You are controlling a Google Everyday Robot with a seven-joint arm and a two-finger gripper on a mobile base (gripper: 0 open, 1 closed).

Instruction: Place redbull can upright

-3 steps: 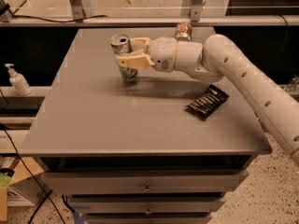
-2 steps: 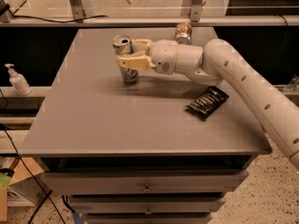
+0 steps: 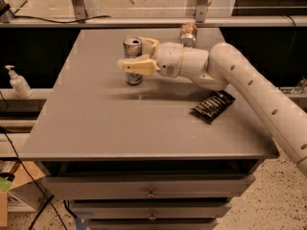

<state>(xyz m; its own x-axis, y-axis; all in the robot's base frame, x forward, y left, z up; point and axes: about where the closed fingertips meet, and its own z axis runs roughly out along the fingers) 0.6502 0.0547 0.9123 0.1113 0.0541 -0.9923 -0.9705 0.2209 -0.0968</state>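
Redbull can [image 3: 133, 47] stands upright on the table [image 3: 96, 123], toward the far side, silver top up. The gripper [image 3: 134, 54] reaches in from the right, and its fingers [image 3: 136, 65] sit one in front of the can and one behind, opened from its body. You look nearly done, since the can seems to rest on its base. What's left, by my read, is drawing clear without tipping it. The black snack packet [image 3: 213, 106] lies well apart.

One redbull can [image 3: 132, 46] — one gripper [image 3: 134, 53] at it — one brownish can [image 3: 188, 34], one packet [image 3: 213, 105].
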